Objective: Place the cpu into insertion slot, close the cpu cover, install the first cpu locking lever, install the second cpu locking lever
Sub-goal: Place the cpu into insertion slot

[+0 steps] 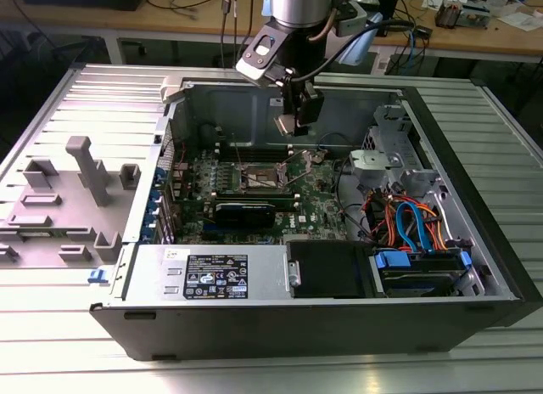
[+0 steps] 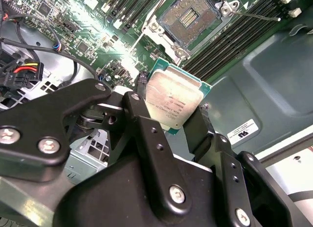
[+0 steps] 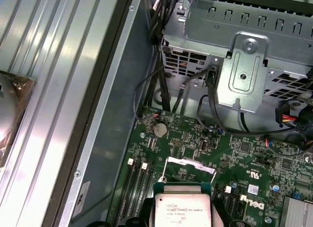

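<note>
In the exterior view, you are looking at the gripper [image 1: 293, 121] hanging above the insertion slot [image 1: 259, 175], inside the open computer case [image 1: 475, 199]. The case is holding the green motherboard [image 1: 314, 203] that surrounds the slot. On the camera's side of the slot it is holding a labelled power-supply box [image 1: 212, 275]. Toward the exterior view's right of the slot, it is holding a silver drive cage [image 1: 382, 160] and a bundle of orange and blue cables [image 1: 407, 220].

In the second wrist view, the two black fingers [image 2: 146, 134] are pinching the cpu [image 2: 176, 97] by opposite edges, and its dull metal top is facing the camera. The chip is hanging in the air, well apart from the slot and touching nothing but the fingers. The slot itself is lying empty, with its tan-gold contact field showing bare inside the silver rim. A thin locking lever [image 2: 254, 14] is sticking out from one corner of the slot across the long black memory slots [image 2: 230, 41], so it is sitting unlatched.

In the first wrist view, you are seeing the chip gripped the same way, riding above the motherboard. A bright silver strip is showing just beyond it. It is probably the cpu cover [image 3: 190, 164] standing raised off the slot, though the angle is too poor to be sure.

Judging by all this, you are in the first step. The chip is being carried but is not seated, and the cover and both levers are waiting to be dealt with.
</note>
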Robot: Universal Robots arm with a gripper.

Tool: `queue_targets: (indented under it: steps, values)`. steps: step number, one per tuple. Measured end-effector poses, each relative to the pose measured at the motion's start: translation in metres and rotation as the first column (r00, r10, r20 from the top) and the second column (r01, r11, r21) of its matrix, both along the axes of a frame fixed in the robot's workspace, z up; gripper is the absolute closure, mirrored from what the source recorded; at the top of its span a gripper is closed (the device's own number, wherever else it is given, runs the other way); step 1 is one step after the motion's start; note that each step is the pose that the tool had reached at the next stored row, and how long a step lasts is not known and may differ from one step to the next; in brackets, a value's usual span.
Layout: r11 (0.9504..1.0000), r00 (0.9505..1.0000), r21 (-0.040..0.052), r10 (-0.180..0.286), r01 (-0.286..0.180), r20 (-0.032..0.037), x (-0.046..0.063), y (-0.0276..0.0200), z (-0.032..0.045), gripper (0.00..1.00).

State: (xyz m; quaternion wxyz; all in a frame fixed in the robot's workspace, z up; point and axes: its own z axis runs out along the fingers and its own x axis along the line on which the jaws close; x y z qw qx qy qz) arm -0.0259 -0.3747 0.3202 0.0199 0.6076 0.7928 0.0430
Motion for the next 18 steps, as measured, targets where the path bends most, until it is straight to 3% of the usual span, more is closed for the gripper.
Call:
queue_targets:
  steps: [18]
  values:
    - [0.9998,0.9998,0.0001,-0.021,0.021,0.0000,0.0000,-0.0001,-0.0018,0.45]
